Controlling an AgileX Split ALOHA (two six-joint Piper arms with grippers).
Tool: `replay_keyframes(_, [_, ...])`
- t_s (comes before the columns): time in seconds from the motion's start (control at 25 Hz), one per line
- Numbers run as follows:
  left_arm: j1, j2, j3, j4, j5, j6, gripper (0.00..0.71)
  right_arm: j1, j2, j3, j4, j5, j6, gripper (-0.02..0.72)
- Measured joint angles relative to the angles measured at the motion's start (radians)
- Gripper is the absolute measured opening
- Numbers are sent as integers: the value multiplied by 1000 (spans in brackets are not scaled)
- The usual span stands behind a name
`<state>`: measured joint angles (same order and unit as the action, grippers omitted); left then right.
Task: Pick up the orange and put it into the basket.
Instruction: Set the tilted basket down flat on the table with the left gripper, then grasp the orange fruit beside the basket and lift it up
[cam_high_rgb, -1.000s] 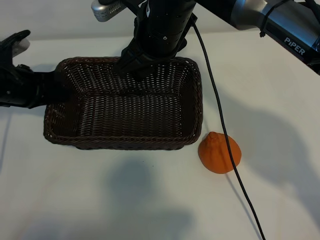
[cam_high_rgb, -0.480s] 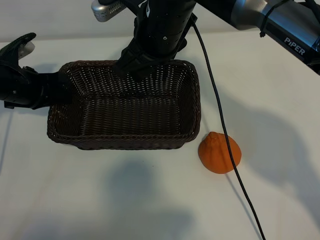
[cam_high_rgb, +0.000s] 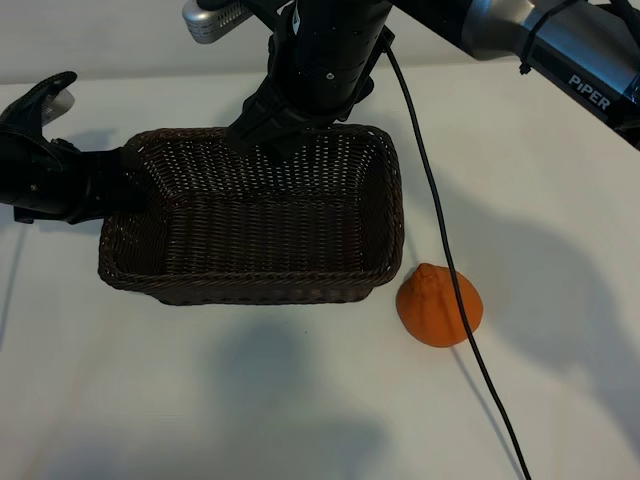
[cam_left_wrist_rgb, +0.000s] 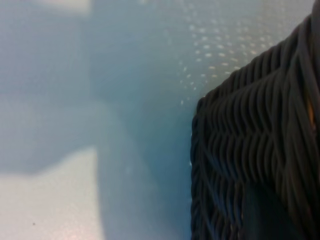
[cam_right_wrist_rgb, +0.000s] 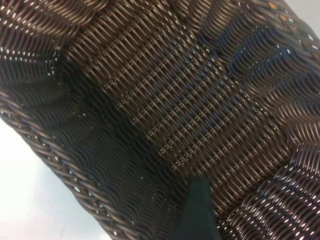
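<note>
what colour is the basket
Dark brown woven wicker basket, best in the right wrist view.

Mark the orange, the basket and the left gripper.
orange (cam_high_rgb: 440, 306), exterior view, middle of the fruit.
basket (cam_high_rgb: 385, 215), exterior view, right wall.
left gripper (cam_high_rgb: 118, 175), exterior view, at the fingertips on the basket's left rim.

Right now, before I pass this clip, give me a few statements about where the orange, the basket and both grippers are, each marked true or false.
1. The orange lies inside the basket. False: it sits on the table beside the basket's right end.
2. The basket holds nothing. True.
3. The left gripper is at the basket's left end, at its rim. True.
4. The right gripper is shut on the orange. False: it hangs over the basket's far rim, open and holding nothing.
5. A black cable runs across the orange. True.
</note>
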<state>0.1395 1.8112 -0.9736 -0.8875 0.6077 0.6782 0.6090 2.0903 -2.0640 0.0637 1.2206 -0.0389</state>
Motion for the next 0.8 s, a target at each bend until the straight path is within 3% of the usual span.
replay_keyframes(0.08, [0,0,0,-3,6,-1,225,0,0,0,0,0,0,558])
replay_keyframes(0.24, [0,0,-1,-25,29,-3,480,0,0,0,0,0,0,558])
replay_keyframes(0.36, [-1,0,-1,-25,32,-4,624,0,0,0,0,0,0,558])
replay_keyframes(0.68, [-1,-44,-1,-16,41,-17,635,0,0,0,0,0,0,558])
replay_keyframes(0.8, [1,-112,-1,58,67,-75,630,0,0,0,0,0,0,558])
